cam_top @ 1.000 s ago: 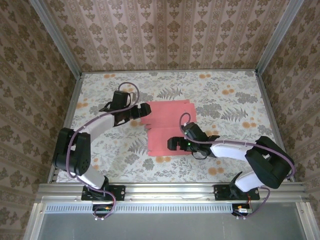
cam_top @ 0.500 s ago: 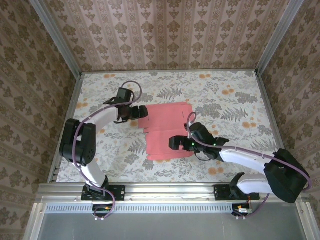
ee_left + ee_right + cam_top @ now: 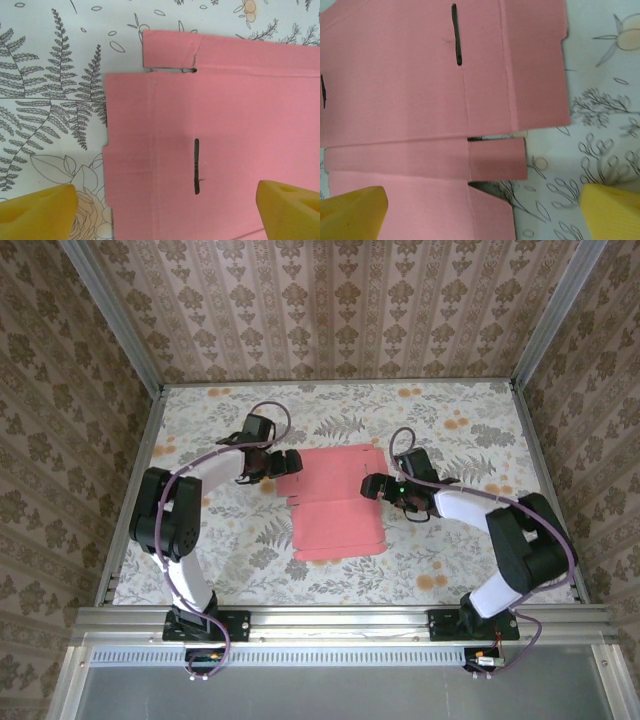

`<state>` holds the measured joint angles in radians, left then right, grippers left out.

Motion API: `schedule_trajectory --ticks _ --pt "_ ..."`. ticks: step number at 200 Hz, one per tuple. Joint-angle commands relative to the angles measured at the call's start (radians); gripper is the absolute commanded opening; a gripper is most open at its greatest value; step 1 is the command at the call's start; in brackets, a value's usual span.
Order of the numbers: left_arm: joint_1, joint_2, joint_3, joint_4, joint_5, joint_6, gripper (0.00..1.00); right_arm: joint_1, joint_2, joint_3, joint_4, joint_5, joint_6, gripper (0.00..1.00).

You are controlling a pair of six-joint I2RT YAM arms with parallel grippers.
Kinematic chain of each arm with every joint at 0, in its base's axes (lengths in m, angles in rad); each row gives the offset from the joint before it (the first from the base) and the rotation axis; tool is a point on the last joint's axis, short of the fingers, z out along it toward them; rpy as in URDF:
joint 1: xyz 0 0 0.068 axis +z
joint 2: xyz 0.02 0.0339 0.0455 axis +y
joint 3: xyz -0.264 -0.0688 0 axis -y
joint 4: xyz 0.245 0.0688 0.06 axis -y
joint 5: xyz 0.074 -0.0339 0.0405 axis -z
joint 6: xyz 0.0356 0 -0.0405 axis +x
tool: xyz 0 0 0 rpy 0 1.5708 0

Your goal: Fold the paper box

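Observation:
The paper box (image 3: 335,502) lies flat and unfolded on the floral table, salmon-pink side up, with creases, slots and side flaps. My left gripper (image 3: 284,462) sits at its far left corner. In the left wrist view the gripper (image 3: 165,216) is open, its yellow fingertips (image 3: 37,212) spread wide above the box's left flap (image 3: 127,150) and a dark slot (image 3: 196,165). My right gripper (image 3: 372,486) is at the box's right edge. In the right wrist view it (image 3: 482,214) is open over a small side tab (image 3: 497,159), with nothing held.
The table (image 3: 450,560) is covered in a floral cloth and walled by patterned panels on three sides. A metal rail (image 3: 340,620) runs along the near edge where both arm bases stand. Purple cables loop over both arms.
My right arm has swung from the box's near right corner back to its right edge. My left gripper has lowered slightly at the box's left corner. The box stays flat.

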<state>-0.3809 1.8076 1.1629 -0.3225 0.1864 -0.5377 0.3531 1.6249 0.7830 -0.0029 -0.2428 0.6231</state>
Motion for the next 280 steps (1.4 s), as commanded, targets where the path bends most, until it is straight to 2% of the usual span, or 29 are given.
schedule_trajectory --ticks 1,109,142,196,246,280 --pt "-0.006 0.026 0.013 0.035 0.016 -0.023 0.92 -0.001 0.035 0.068 0.025 -0.048 -0.038 1.00" --pt "-0.006 0.061 0.024 0.041 0.022 -0.024 0.90 -0.028 0.204 0.253 0.006 -0.086 -0.035 1.00" --pt "-0.004 0.081 0.028 0.051 0.053 -0.010 0.87 -0.029 0.236 0.246 0.009 -0.086 -0.034 1.00" --pt "0.015 0.099 0.019 0.071 0.099 0.002 0.72 -0.030 0.241 0.204 0.020 -0.083 -0.034 1.00" --pt "0.016 0.124 0.040 0.028 0.074 0.019 0.74 -0.030 0.240 0.179 0.039 -0.087 -0.026 1.00" --pt "0.004 0.106 0.065 -0.049 -0.019 0.047 0.78 -0.030 0.239 0.167 0.046 -0.084 -0.023 1.00"
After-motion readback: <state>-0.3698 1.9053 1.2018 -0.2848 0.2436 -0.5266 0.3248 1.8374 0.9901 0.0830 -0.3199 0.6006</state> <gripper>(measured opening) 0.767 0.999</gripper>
